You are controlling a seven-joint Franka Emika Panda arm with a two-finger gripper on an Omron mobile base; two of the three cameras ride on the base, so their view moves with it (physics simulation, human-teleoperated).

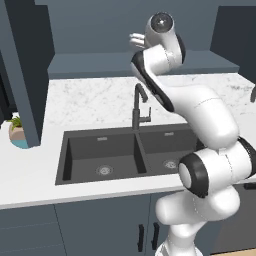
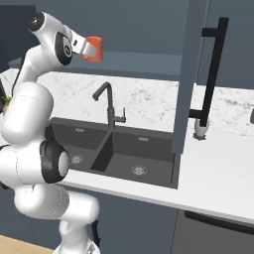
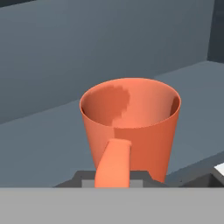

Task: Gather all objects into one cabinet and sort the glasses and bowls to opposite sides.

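One orange cup point(image 3: 131, 122) sits clamped in your hand point(image 2: 88, 49), raised up at the slate-blue cabinet point(image 2: 149, 62), just above its long shelf point(image 3: 39, 144). Below your arm you have the dark double sink point(image 1: 125, 155) and black faucet point(image 1: 137, 107), set in the white marble bench point(image 1: 85, 102).

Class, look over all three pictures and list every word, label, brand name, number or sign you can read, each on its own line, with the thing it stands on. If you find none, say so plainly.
There is no readable text in any of the three views.
The orange cup held in the gripper is plain.
The cabinet, the faucet and the sink carry no lettering or marks either.
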